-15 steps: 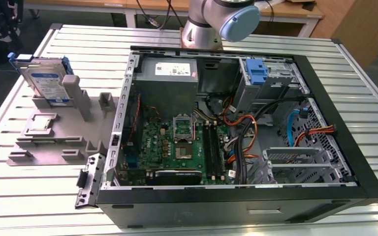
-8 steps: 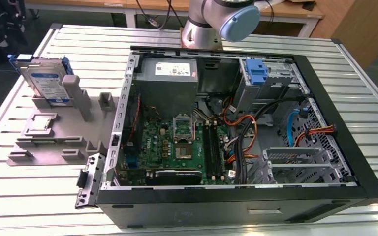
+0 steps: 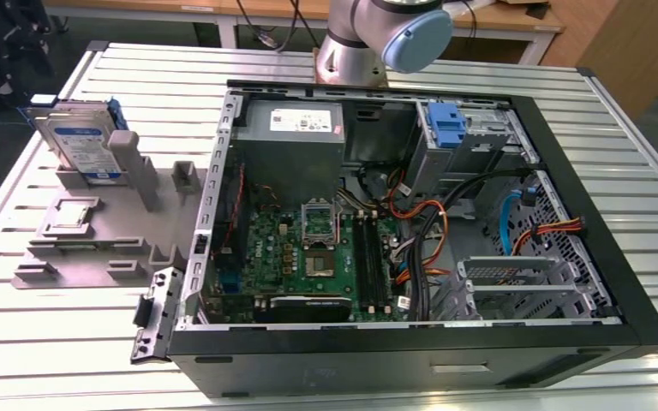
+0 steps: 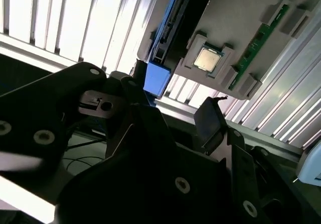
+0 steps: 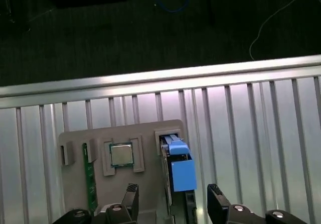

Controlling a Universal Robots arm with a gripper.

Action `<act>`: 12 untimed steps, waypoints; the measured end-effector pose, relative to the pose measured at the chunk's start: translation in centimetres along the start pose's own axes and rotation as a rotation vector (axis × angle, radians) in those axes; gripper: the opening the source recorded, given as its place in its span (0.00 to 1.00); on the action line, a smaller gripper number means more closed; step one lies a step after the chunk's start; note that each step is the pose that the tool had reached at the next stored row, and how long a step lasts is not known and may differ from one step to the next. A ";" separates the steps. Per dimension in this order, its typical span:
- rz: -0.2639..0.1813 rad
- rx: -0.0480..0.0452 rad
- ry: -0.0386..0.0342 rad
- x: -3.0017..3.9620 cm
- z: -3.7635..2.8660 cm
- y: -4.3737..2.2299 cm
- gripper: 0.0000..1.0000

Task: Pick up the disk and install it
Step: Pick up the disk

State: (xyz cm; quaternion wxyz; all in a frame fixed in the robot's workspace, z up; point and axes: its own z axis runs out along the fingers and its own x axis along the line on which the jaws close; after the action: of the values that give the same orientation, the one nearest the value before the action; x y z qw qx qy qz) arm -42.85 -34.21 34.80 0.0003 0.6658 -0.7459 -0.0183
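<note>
Closest to me, the black computer case (image 3: 421, 364) lies open on its side on the slatted metal table (image 3: 649, 257), motherboard exposed. I see the arm's (image 3: 380, 34) base at the table's far edge, behind the case. On the exterior view's left of the case sits a grey holder (image 3: 89, 235) with several slots. The disk (image 3: 83, 141) stands on edge in one of them, outside the case, label facing out. In the first wrist view the gripper (image 5: 173, 198) hangs over the disk's blue rail, its two fingertips (image 5: 131, 194) spread wide, apart from the disk and gripping nothing. A green memory stick (image 5: 89, 179) and a square processor chip (image 5: 121, 154) rest in neighbouring slots.
</note>
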 end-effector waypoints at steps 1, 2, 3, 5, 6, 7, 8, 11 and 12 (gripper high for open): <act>-0.011 -0.0004 -0.0014 0.00 0.13 0.01 0.65; -0.027 -0.0009 -0.0023 0.00 0.24 0.00 0.65; -0.044 -0.0015 -0.0033 0.00 0.35 0.00 0.65; -0.079 -0.0027 -0.0051 0.01 0.58 -0.01 0.65; -0.092 -0.0032 -0.0065 0.02 0.70 -0.01 0.65; -0.102 -0.0037 -0.0087 0.02 0.81 -0.01 0.65; -0.109 -0.0041 -0.0115 0.02 0.92 0.01 0.65; -0.115 -0.0046 -0.0142 0.05 1.19 0.19 0.65; -0.115 -0.0045 -0.0152 0.06 1.26 0.31 0.65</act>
State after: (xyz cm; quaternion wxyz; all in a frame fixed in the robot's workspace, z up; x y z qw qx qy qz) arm -43.20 -34.20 33.54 -0.0050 0.7073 -0.7065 -0.0250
